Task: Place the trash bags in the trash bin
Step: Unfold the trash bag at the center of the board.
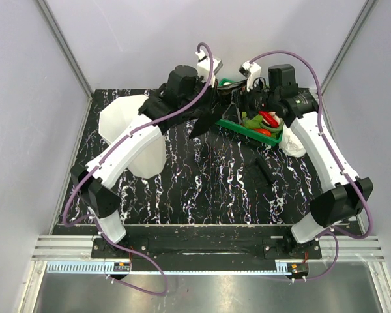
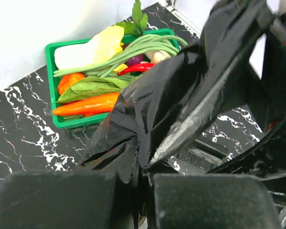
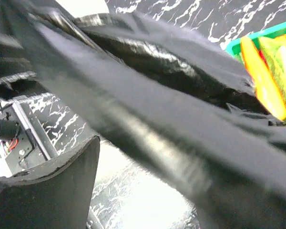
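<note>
**Left gripper pinches black trash bag beside the green tray; bin stands apart**

The left gripper [image 2: 142, 202] is pressed together on a gathered fold of the trash bag [image 2: 181, 95]. In the left wrist view the glossy black film rises from between its two dark fingers [image 2: 52, 200] and fans out, crinkled, over the near corner of the green tray [image 2: 50, 71]. From above, the bag hangs as a dark crumpled mass against the tray's left end, held off the bench [image 1: 202, 186].

The right gripper [image 1: 246, 103] reaches in over the tray's far side. Its wrist view is smeared. One dark finger [image 3: 47, 191] shows at the lower left, and the black film runs slantwise across the rest of the frame. This gripper is open, not clamped on the film.

The trash bin [image 1: 127, 127], white and translucent with faceted walls, stands well to the left of the tray. The left arm passes over it, and none of the bag's film reaches it. A flat black bundle [image 1: 264, 171] lies on the bench on the near side of the tray, close to the tray's right end and touched by neither gripper.

The tray holds vegetables, including an orange carrot [image 2: 86, 105], long green beans [image 2: 133, 47] and a red chilli [image 2: 136, 68].
</note>
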Tool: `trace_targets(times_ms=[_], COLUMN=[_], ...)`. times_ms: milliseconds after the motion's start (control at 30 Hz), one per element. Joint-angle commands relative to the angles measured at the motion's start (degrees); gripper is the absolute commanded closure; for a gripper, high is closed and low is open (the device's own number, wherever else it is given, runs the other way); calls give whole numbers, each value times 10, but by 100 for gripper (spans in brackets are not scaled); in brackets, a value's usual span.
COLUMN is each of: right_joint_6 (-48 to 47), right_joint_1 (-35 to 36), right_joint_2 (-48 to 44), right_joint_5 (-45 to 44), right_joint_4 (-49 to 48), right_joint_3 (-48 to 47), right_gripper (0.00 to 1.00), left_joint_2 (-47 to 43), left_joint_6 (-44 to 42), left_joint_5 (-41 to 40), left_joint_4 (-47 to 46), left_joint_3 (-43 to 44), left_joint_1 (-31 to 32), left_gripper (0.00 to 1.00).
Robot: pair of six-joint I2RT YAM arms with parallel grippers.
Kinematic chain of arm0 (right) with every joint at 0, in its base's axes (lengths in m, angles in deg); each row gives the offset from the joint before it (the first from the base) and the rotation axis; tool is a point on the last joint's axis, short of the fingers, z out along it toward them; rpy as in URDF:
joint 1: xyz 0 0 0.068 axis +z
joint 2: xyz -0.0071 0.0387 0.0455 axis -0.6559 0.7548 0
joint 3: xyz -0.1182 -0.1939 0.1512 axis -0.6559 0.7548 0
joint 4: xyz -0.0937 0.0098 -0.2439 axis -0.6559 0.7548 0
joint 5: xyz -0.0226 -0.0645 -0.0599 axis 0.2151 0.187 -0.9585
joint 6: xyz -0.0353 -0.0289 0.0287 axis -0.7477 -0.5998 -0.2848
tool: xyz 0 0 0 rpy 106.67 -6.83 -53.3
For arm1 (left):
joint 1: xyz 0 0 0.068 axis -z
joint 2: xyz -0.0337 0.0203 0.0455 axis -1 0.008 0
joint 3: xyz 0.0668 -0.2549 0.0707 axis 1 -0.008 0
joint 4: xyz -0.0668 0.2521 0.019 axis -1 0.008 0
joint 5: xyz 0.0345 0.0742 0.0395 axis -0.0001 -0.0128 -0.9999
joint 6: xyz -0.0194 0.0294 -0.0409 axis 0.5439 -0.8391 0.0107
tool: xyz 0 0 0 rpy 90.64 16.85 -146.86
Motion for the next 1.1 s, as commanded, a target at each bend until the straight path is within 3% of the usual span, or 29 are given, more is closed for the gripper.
trace_targets(times_ms=[0,267,600,800,1033,1067], right_joint_6=[22,51,51,43,22,17], right_joint_1=[-6,-30,-31,-31,-31,-31], right_joint_2=[-12,-15,0,7,-2,-6], right_joint_5=[-19,3,8,7,-20,-28], right_joint_4=[-36,-50,-54,-61,-58,-56], right_joint_3=[-37,-26,-17,-18,-18,-16], right_gripper=[21,9,12,45,99,100], left_joint_2=[-31,-40,-43,-45,-54,-56], left_joint_6=[10,25,35,38,34,34], left_joint_5=[33,70,146,186,193,191], left_joint_4=[-33,-49,-64,-69,-70,-70], left_joint_3=[-22,-56,-65,-67,-73,-75], left_joint_1=[-2,-2,-2,-2,-10,-14], left_gripper=[100,100,100,100,100,100])
